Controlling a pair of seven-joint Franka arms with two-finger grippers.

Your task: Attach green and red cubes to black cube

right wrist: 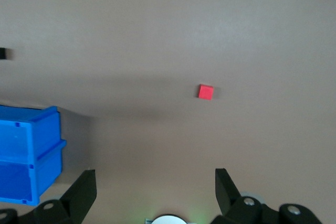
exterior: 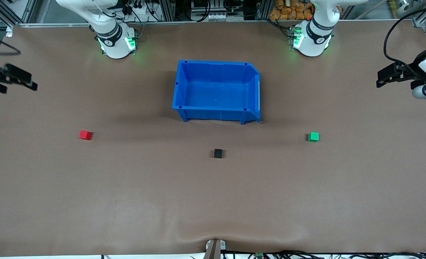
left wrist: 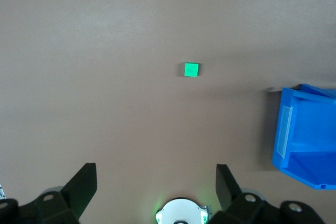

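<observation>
Spread across a brown desk [exterior: 133, 201]: small red cube [exterior: 85, 135] toward the right arm's end, small green cube [exterior: 313, 136] toward the left arm's, matte black cube [exterior: 218, 153] between, nearest the front camera, near an open blue plastic bin [exterior: 184, 88]. Left hand [left wrist: 156, 182] and right hand [right wrist: 155, 184] raised at desk ends, wide open, empty.

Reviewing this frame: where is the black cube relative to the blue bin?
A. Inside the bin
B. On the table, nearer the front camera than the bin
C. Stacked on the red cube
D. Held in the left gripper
B: the black cube sits alone on the brown table, lower in the front view than the blue bin, touching nothing.
</observation>
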